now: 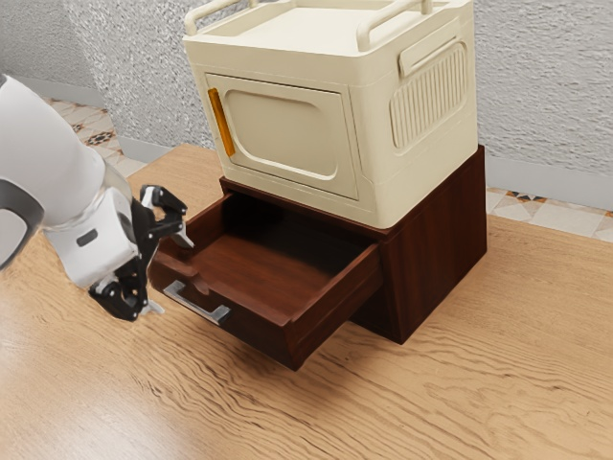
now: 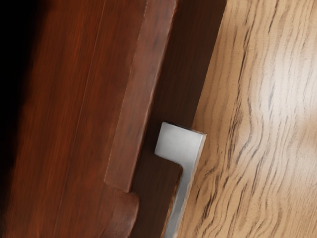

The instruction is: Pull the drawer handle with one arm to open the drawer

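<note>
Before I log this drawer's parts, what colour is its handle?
Silvery grey, plain; the handle shows best in the wrist view.

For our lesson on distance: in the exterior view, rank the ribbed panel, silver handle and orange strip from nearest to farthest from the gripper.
1. Silver handle: drawer front, beside the gripper.
2. Orange strip: front of the cream box.
3. Ribbed panel: box's side, toward the exterior view's right.

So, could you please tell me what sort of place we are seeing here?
It looks like a simulated indoor room, probably for robot tests: a robot arm reaches over a wooden table, and patterned floor tiles lie beyond it. Which room it imitates, I cannot tell.
</note>
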